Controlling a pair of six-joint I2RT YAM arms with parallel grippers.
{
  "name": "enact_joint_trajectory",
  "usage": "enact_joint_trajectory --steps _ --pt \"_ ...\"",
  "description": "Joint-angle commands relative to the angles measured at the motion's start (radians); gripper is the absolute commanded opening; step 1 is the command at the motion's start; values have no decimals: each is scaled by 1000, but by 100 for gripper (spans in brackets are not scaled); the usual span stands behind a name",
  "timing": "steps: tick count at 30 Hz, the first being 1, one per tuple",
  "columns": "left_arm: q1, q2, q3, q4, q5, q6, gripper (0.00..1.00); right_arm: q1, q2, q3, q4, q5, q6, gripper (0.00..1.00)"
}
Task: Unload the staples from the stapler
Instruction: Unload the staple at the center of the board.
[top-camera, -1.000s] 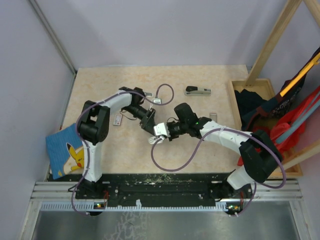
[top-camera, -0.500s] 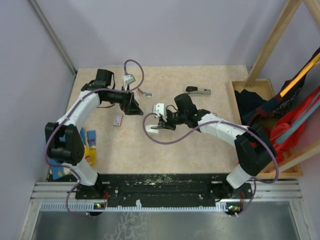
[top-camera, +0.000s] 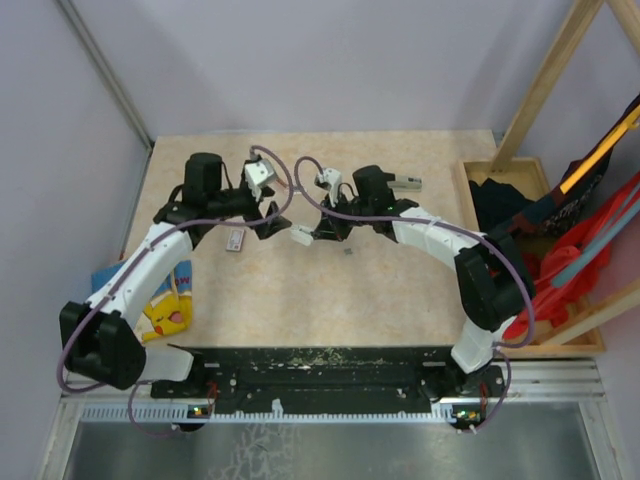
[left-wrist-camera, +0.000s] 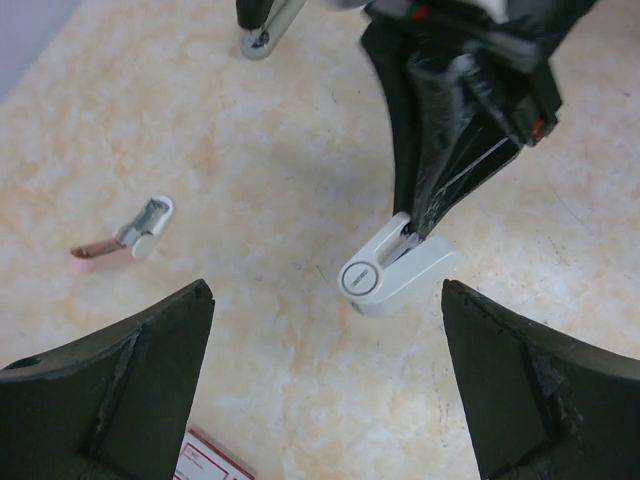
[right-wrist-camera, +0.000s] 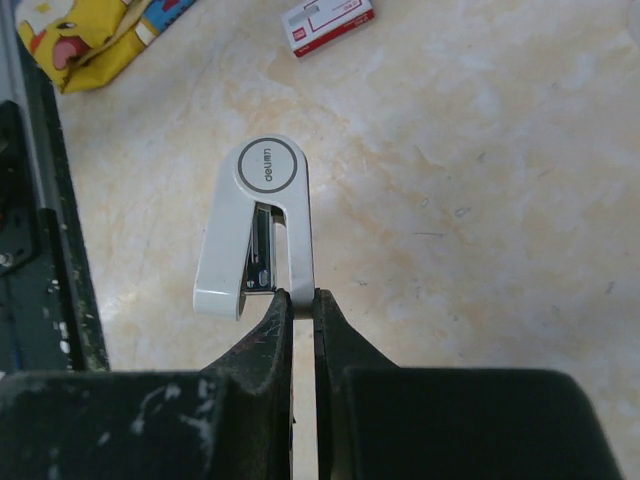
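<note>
Nearest to me, on the left, a blue cloth with a yellow cartoon face (top-camera: 165, 310) hangs over the edge of the table (top-camera: 400, 290).

Farther in, near the middle, a small red and white box (top-camera: 235, 240) lies flat. Just to its right is my left claw (top-camera: 268, 220). Its two fingers are spread wide and there is nothing between them. It is not touching anything.

Right of that claw is a little white tool (top-camera: 302, 236) with a round grey badge on its end. It is split open in a V and a thin metal strip shows inside. My right claw (top-camera: 325, 230) reaches in from the right. Its fingers are pressed together on the thin end of the white tool, pinching it. The badge end points at my left claw. The tool is held up off the table.

A tiny dark bit (top-camera: 347, 252) lies on the table just near of my right claw. It is too small to tell what it is.

Farther back, a small silvery clip with a red tail (left-wrist-camera: 135, 232) lies on the table.

Farthest off, on the right, is the stapler (top-camera: 398, 183). It has a black top and a grey base. It lies flat on the table just behind my right arm, and neither claw holds it.
</note>
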Motion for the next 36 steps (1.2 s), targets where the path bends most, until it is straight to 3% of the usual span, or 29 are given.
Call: enact_joint_trajectory --steps 1,5,11,15,23,36 --pt "-70 -88 -76 103 -83 159 100 -19 44 62 51 -110 225 0" --pt "-109 -141 -133 107 -55 324 100 -37 96 90 53 -195 337 0" --pt "-133 -118 -104 -22 5 496 91 -68 154 106 72 -302 447 0" --pt "-193 -93 -98 -90 -39 568 88 -96 212 139 64 -389 525 0" --pt "-342 -13 -91 -98 -224 602 71 -144 267 158 33 -429 572 0" --pt "-411 91 -47 -36 -373 590 70 -144 273 182 -83 -409 490 0"
